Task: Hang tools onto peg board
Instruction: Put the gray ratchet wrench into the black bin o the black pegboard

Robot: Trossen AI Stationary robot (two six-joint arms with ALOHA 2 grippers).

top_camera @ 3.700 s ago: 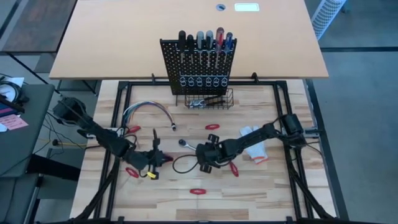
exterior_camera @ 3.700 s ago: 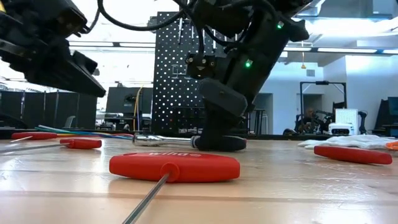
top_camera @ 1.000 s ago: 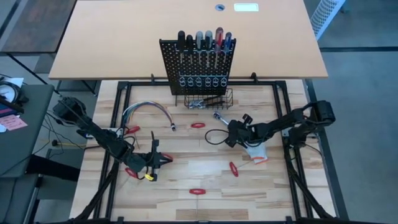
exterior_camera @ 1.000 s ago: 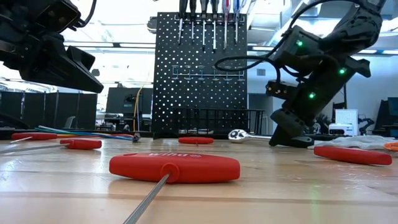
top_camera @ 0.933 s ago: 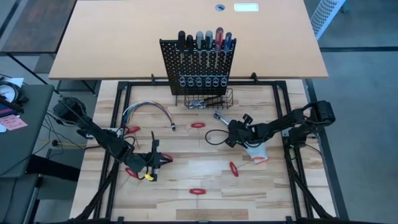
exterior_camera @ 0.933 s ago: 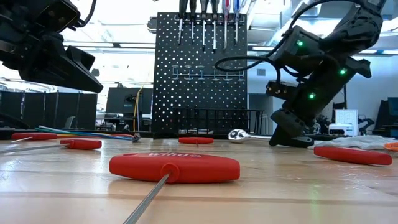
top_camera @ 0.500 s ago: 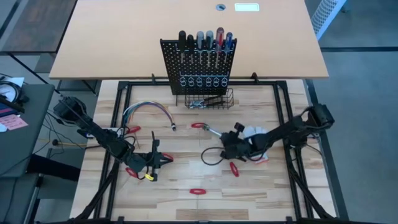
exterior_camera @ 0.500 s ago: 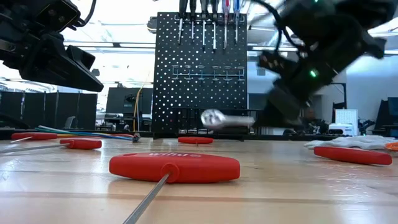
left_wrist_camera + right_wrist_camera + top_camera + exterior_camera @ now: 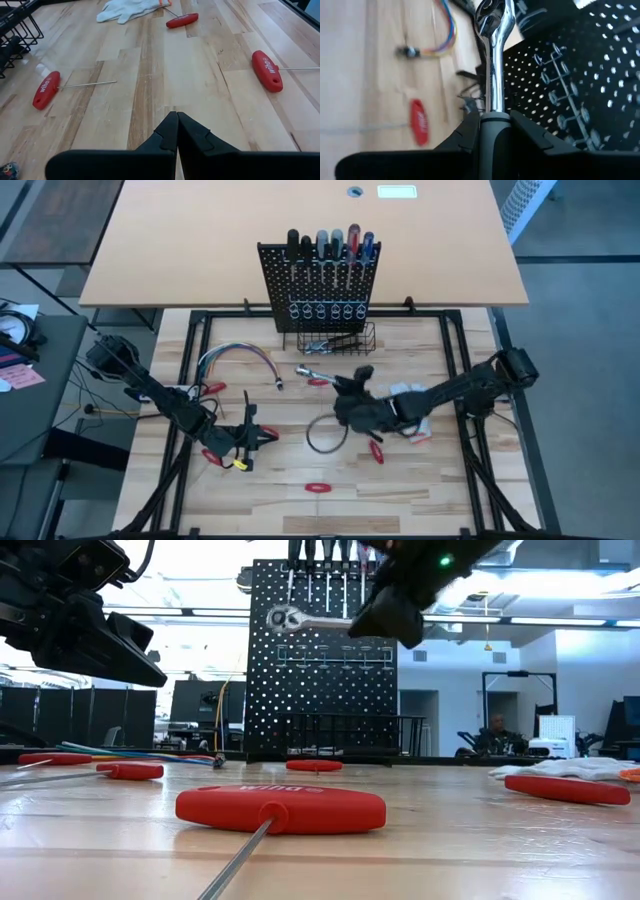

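The ratchet wrench (image 9: 492, 55) is a shiny chrome bar with a round head and a dark grip, and the right gripper (image 9: 352, 402) has that grip pinched between its two dark fingers (image 9: 465, 132), shaft poking straight out past the tips. In the low view it hangs up in the air, roughly level, head (image 9: 279, 617) in front of the peg board (image 9: 322, 660).

Nearest the low camera lies a fat red T-handle driver (image 9: 281, 809) with a thin steel shank. I count six red T-handles on the light wood-plank table (image 9: 440, 480) from above: one at the near edge (image 9: 318, 487), one just by the right arm (image 9: 377, 451), two by the left gripper (image 9: 212, 457), one by the cables (image 9: 213, 388), one near the basket (image 9: 319, 382). The left gripper (image 9: 176, 131) hovers low over the left side, its pointed black fingers pressed together on nothing.

A floppy white glove (image 9: 412, 402) sits under the right arm. The bundle of coloured cables (image 9: 232, 358) curves beside the black wire basket (image 9: 335, 340). Farthest back, the black perforated peg board holds six screwdrivers (image 9: 330, 248) in a row.
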